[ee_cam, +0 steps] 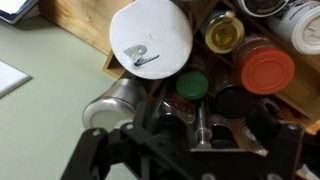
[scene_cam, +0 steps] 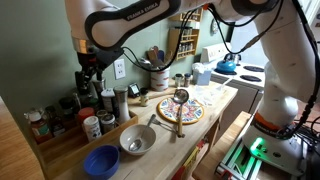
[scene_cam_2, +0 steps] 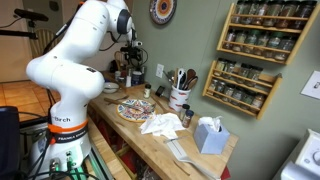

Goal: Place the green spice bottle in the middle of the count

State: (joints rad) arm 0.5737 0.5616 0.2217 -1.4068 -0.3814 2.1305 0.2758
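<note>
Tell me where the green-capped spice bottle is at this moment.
In the wrist view, the green-capped bottle stands in the jar cluster, between the metal can on its left and the red-lidded jar on its right.

Blue bowl beside cream bowl — patterned plate nearby; tissue box near white cloth.

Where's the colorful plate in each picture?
In an exterior view: colorful plate in the middle, right of the cream bowl.
In an exterior view: colorful plate left of centre, left of the utensil crock.
Wrist view: not in it.
Shared landmark: utensil crock near the wall.
</note>
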